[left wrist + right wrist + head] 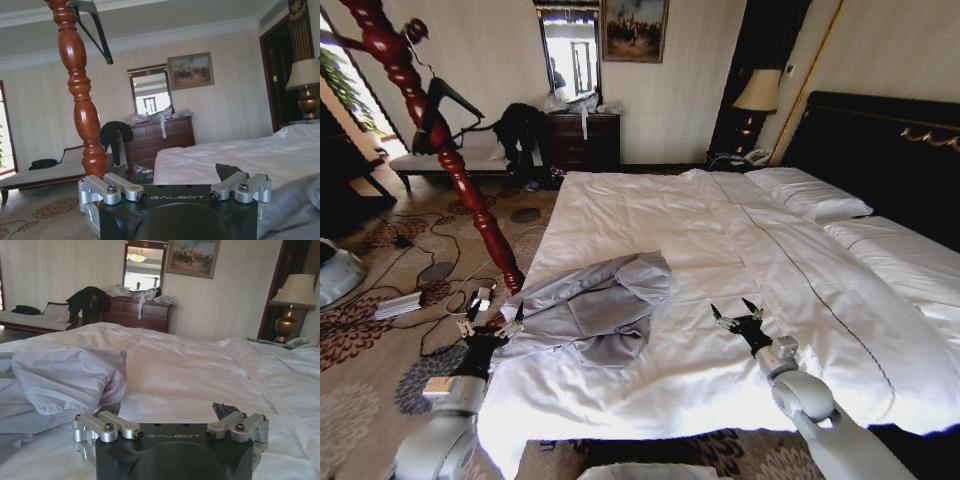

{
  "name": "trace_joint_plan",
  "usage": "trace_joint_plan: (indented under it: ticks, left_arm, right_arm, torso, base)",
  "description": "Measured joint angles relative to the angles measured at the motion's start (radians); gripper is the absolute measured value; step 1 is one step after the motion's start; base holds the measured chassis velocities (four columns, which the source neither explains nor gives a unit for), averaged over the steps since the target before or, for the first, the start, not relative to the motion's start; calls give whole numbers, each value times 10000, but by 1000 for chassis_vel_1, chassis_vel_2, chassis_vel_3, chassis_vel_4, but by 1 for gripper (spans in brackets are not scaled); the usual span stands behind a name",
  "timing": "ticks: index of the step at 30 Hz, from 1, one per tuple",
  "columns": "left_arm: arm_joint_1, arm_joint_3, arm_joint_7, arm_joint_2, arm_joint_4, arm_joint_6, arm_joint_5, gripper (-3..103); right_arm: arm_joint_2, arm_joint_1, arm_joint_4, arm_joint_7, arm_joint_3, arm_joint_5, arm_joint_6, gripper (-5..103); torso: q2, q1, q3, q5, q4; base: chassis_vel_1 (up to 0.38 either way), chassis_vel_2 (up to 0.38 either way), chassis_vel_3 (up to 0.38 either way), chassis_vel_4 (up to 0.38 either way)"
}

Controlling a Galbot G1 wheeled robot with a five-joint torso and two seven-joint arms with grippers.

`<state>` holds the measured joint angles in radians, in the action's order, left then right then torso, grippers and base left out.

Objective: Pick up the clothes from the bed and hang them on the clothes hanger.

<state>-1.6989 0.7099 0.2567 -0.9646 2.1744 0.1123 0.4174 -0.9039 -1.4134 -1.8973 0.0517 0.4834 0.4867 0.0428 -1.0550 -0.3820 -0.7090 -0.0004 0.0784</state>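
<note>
1. The pick-up step is in hand: the grey-blue shirt [595, 310] is lying crumpled on the near left part of the bed [740, 250], not yet lifted.
2. The left gripper [490, 322] is hovering at the bed's left edge, just beside the shirt's hem, fingers spread wide and holding nothing.
3. The right gripper [738, 315] is hovering low over bare sheet, to the right of the shirt and apart from it, fingers open and empty.
4. The black clothes hanger [448, 105] is hanging on the red wooden coat stand [450, 165] left of the bed.
5. The next move is judged to call for both grippers closing on the fabric, ideally near collar or shoulders.
</note>
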Motion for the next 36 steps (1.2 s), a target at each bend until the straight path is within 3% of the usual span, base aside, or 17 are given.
trace_joint_plan:
  ticks: [4, 6, 8, 10, 12, 16, 22, 27, 28, 31, 36]
  left_arm:
    - [23, 403, 4, 42, 262, -187, 527, 100]
    - [-509, 920, -232, -195, 523, -227, 739, 100]
    - [-717, 1044, -333, -290, 542, -179, 716, 100]
    - [-1358, 1336, -824, -723, 680, -14, 590, 100]
    - [-1470, 1358, -930, -825, 741, 18, 569, 100]
    - [-1948, 1240, -1369, -1496, 1141, 229, 218, 100]
    - [-2121, 1150, -1507, -2007, 1257, 343, -14, 100]
    - [-2309, 1486, -1600, -2452, 1258, 411, -205, 100]
    - [-2374, 1546, -1648, -2493, 1259, 427, -156, 100]
    - [-2643, 1682, -1840, -2532, 1263, 541, -59, 100]
    - [-2818, 1702, -1881, -2526, 1272, 592, 29, 100]
  right_arm:
    - [48, 563, 171, -101, -705, -626, 8, 100]
    - [81, 1368, 299, -245, -1700, -1621, -41, 100]
    - [88, 1596, 322, -256, -2005, -1728, -32, 100]
    - [64, 2646, 465, -267, -3224, -1885, 73, 100]
    - [30, 2866, 513, -263, -3460, -1852, 110, 100]
    - [-413, 4253, 1242, -175, -4773, -1664, 267, 100]
    - [-901, 4948, 2245, -225, -5152, -1976, 245, 103]
    - [-1248, 5262, 2864, -339, -5206, -2294, 159, 95]
    - [-1294, 5316, 2922, -339, -5253, -2233, 178, 90]
    - [-1490, 5500, 3218, -332, -5469, -2155, 211, 97]
    - [-1853, 5763, 3651, -341, -5781, -2229, 212, 100]
  torso:
    - [0, 1, 0, 4, -1]
    - [0, 0, 0, 2, -9]
    - [0, 1, 0, 3, -10]
    - [0, 1, 2, -3, -11]
    - [0, 1, 2, -2, -12]
    - [-1, 1, 2, 3, -4]
    - [0, 1, 2, 3, -3]
    - [-1, 2, 1, 3, -4]
    - [-1, 2, 2, 2, -4]
    - [-2, 3, 2, 4, -6]
    - [-2, 3, 2, 3, -4]
  base:
    - [0, 0, 0, 0]
    - [0, 0, 0, 0]
    - [0, 0, 0, 0]
    - [0, 0, 0, 0]
    - [0, 0, 0, 0]
    - [0, 0, 0, 0]
    - [0, 0, 0, 0]
    - [0, 0, 0, 0]
    - [0, 0, 0, 0]
    - [0, 0, 0, 0]
    - [0, 0, 0, 0]
